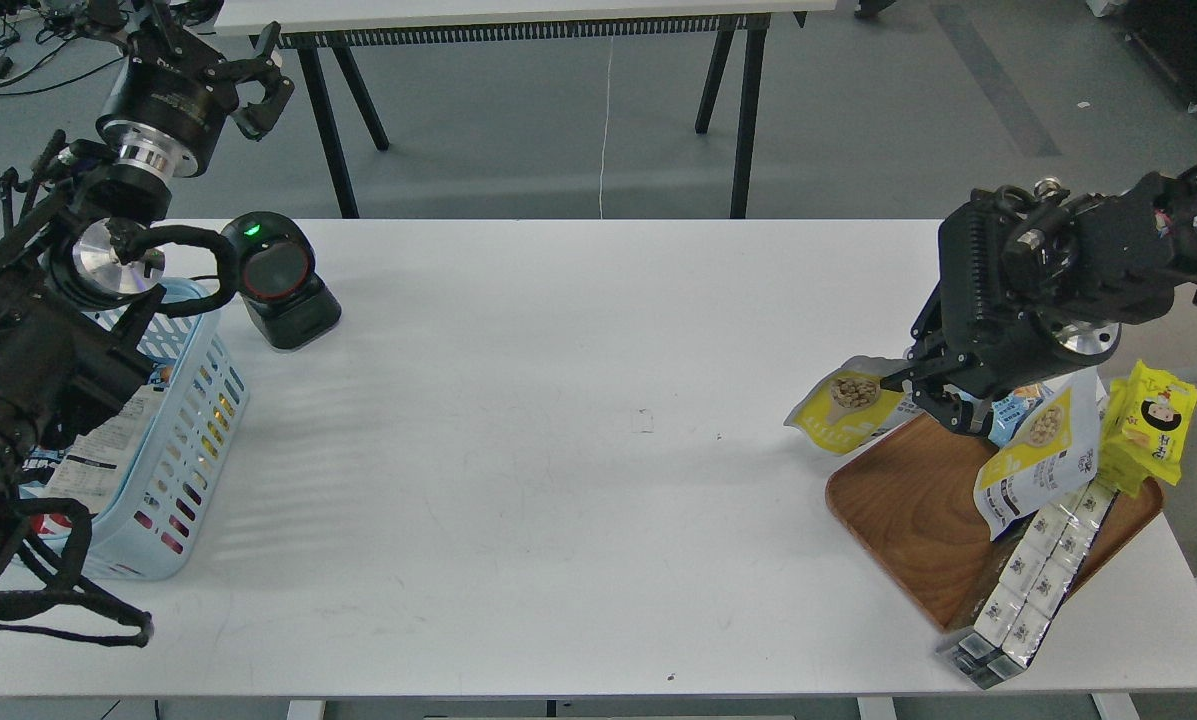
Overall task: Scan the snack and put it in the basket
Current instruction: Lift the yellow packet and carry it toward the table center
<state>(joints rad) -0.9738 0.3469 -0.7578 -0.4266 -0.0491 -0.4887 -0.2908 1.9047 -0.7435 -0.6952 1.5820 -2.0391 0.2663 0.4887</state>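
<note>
White tabletop [578,500] fills most of the head view; grey floor and the black legs of a second table [518,15] lie beyond it.

Right gripper [933,395]: positioned above the far left corner of the brown wooden tray [918,510]. Its jaws are clamped on the right edge of the snack [848,408]. The pouch hangs tilted, clear of the tray and just past its left rim, over the tabletop. The yellow half with the round picture of beige balls faces up. No text on it can be read.

Tray contents:
- second pouch [1040,455] of the same yellow-and-white design, leaning upright; black print on its white half is too small to read.
- bright yellow bag [1153,425] with a cartoon face, at the right edge.
- row of small white packets [1043,565] with dark marks, overhanging the tray's near corner; lettering is illegible.
- pale blue bag [1016,408], partly hidden behind the gripper.

Left gripper [258,85]: raised beyond the table's far left corner, fingers spread apart, holding nothing.

Black scanner [278,280] stands on the table near the far left, with a green indicator lit on top and a round dark window ringed in red.

Basket [193,400] sits at the left edge, just beside the scanner, partly covered by the left arm. It holds printed packaging; the print is unreadable.
</note>
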